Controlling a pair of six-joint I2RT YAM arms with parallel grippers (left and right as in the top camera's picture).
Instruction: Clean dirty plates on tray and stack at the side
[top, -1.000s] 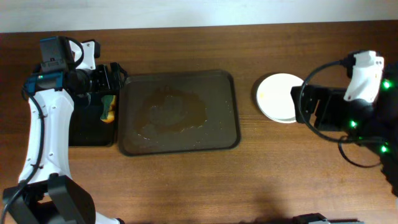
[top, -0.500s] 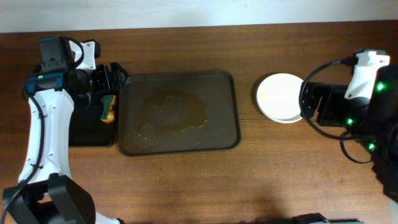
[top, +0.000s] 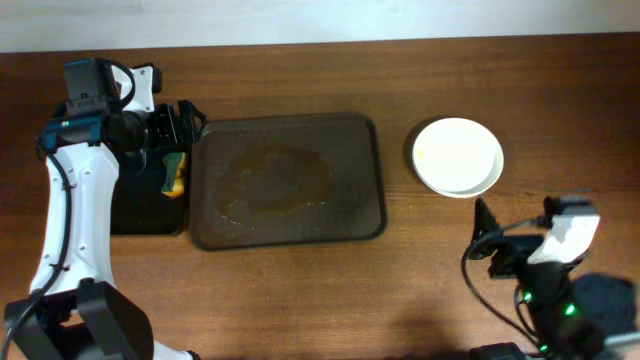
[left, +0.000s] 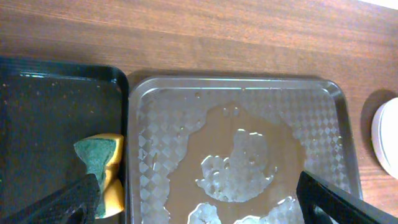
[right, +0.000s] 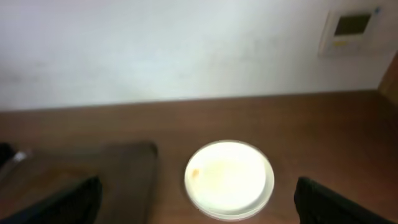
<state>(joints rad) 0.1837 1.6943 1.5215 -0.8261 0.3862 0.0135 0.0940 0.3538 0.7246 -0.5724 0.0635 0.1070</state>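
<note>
Now that the right arm (top: 560, 235) has swung away from beside the stack toward the near side, we read the stacking as done. The tray (top: 288, 180) holds no plates, only a wet sheen. The plates (top: 458, 157) sit piled on the table (top: 300, 290), well to the tray's right. The right gripper (right: 198, 186) hangs back, its fingers spread and empty. The left gripper (left: 199, 182), unmoved, is likewise spread wide with nothing in it, over the black tray (left: 56, 112) with its sponge (left: 102, 165). We cannot count the plates in the pile from above. A small orange fleck (right: 194, 173) on the top plate may be leftover sauce, but it is too blurred to say.
</note>
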